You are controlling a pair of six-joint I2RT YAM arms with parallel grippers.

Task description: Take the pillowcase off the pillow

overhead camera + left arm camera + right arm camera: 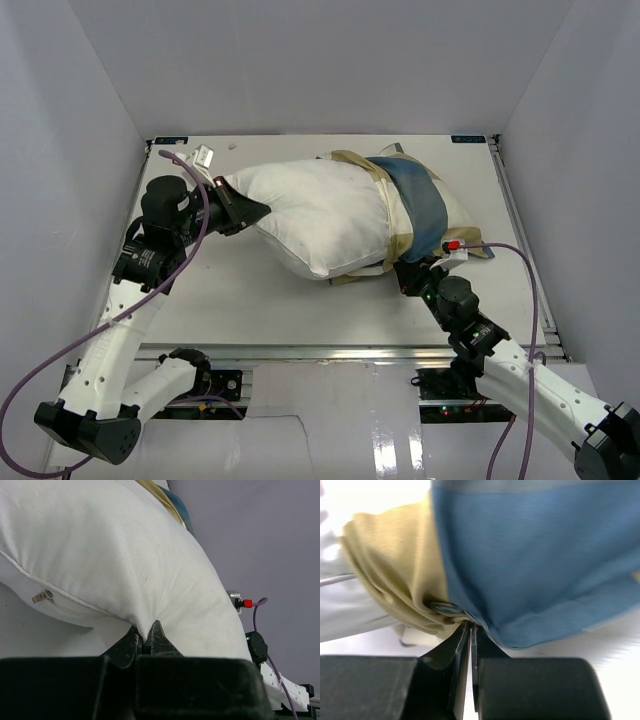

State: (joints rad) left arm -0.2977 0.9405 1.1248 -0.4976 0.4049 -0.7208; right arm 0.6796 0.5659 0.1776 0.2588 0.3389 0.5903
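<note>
I find the table (250, 310) carrying one set of goods, lying across its far half. The pillow (320, 215) is mostly bare. Its white body runs from the left end to past the middle. The pillowcase (415, 205) is bunched in blue, tan and cream folds around the right end only. I judge the task well advanced but not finished.

The two holds oppose each other, which I take as the reason for this layout. The left gripper (145, 636) is closed on a pinch of white cloth at the pillow's left tip, anchoring the cushion. The right gripper (470, 627) is clamped on the pillowcase at its near edge, where tan gathers meet the blue panel. That placement suits drawing the cover off to the right.

Not verified:
- How much of the pillow sits inside the cover; fabric hides that end from above.
- Whether the right gripper has caught the cover alone or the pillow beneath as well.
- The far side of the pillowcase.
- The upper left of the right wrist view, which is soft and washed out.
- The lower part of each wrist view, which is blocked by the gripper's own body.

Minor: a zipper pull (42, 596) shows on the pillow seam. A small white item (205, 155) near the far left corner is too small to identify.
</note>
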